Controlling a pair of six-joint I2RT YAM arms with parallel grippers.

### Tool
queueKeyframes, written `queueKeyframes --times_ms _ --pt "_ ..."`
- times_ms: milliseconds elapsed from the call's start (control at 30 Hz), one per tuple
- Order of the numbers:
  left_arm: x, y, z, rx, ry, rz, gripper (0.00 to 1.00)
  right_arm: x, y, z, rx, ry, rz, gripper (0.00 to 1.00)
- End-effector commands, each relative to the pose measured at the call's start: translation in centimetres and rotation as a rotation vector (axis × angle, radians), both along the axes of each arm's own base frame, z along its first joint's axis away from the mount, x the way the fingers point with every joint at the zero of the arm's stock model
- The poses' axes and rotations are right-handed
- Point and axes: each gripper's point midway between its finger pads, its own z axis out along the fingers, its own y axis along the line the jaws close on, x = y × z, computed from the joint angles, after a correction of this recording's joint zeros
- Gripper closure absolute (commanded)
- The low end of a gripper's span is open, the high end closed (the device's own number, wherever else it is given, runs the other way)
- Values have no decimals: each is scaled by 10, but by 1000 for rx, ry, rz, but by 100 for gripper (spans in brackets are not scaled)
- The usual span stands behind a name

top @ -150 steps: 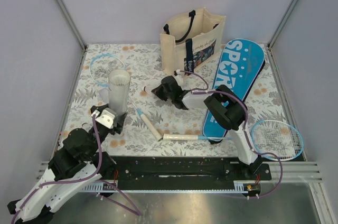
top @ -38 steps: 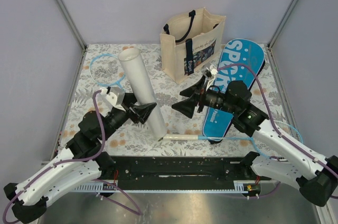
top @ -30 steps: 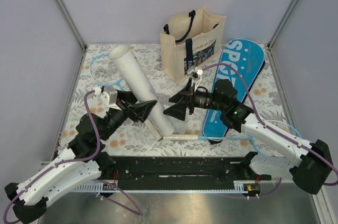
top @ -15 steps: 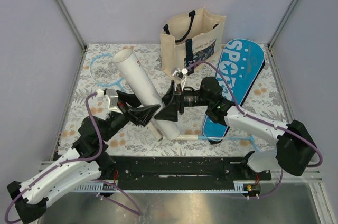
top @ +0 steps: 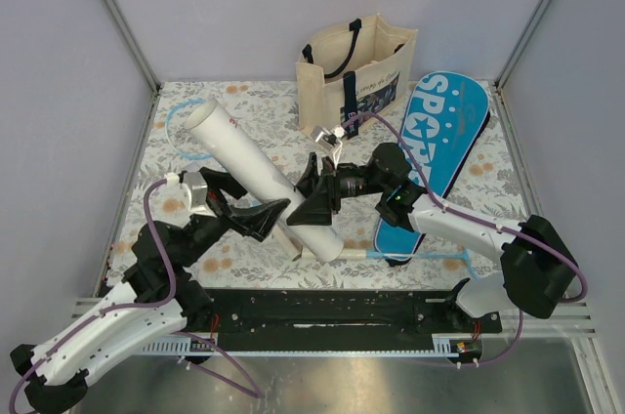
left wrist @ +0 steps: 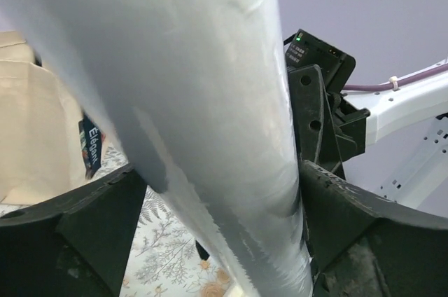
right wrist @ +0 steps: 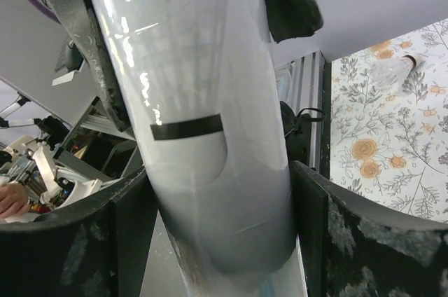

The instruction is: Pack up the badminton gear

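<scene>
Above the table, the left gripper is opening to let go and the right gripper clamps the tilted tube near its middle, so uneven pulling could wrench it free.

I see a long white tube with one thin black band. The racket-shaped case is bright blue with white letters. The cloth tote bag is cream with navy straps. The table cover has grey leaves and orange flowers.
</scene>
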Motion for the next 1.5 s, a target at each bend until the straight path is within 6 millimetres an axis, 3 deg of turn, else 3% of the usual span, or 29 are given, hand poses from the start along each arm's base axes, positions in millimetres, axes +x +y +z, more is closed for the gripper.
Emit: queueKeyframes --times_ms 0,233,467,600,767,967,1067,1300,1467 --pt "2 13 15 54 -44 63 4 1 -9 36 120 -42 11 44" --pt "5 24 9 158 41 113 1 27 -31 59 243 48 -25 53" --pt "16 40 -9 224 133 212 1 59 -42 50 245 98 -99 59" --pt "42 76 -35 291 266 466 1 81 -51 47 229 122 -182 59" --pt "68 112 -70 400 436 757 1 107 -56 25 114 123 -330 60" --pt "91 155 -106 410 670 986 1 127 -64 11 30 148 -466 62" --pt "97 191 -123 352 805 1139 1 130 -68 9 22 163 -496 62" --pt "99 242 -148 166 923 1353 2 128 -72 7 -7 180 -506 63" --pt "89 273 -182 102 1090 1556 3 121 -79 0 -46 177 -535 63"
